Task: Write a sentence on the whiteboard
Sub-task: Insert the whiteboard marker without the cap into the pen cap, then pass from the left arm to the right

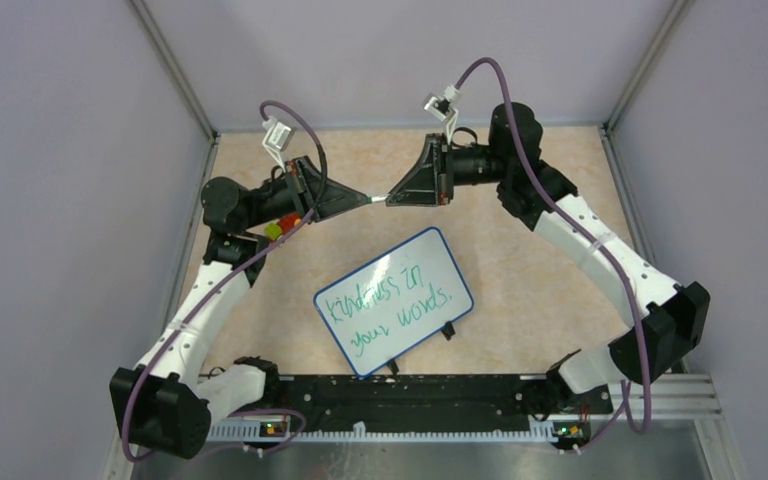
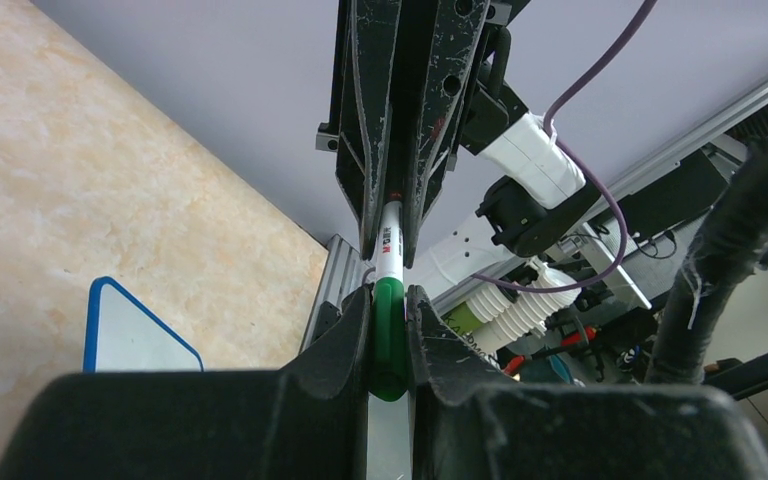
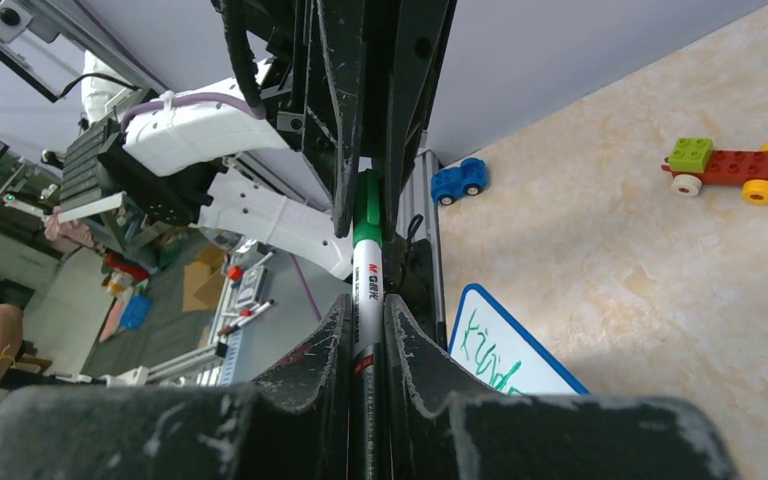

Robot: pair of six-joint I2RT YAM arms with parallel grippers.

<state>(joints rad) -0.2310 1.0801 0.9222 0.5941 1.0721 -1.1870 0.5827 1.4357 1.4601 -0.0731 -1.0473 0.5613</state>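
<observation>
The whiteboard (image 1: 430, 255) lies tilted on the table in front of the arm bases. The sentence (image 1: 388, 305) is on it in green script, two lines. Both grippers meet tip to tip above the far middle of the table. My left gripper (image 1: 365, 200) is shut on the marker's green cap (image 2: 390, 340). My right gripper (image 1: 392, 198) is shut on the marker's white barrel (image 3: 367, 290). The marker (image 1: 379, 199) spans the small gap between them. A board corner shows in the left wrist view (image 2: 130, 340), and a corner with writing shows in the right wrist view (image 3: 520, 360).
A red, green and yellow brick car (image 3: 730, 168) stands on the table by the left arm (image 1: 280, 225). A small blue toy car (image 3: 458, 181) sits by the wall rail. Grey walls enclose the table on three sides.
</observation>
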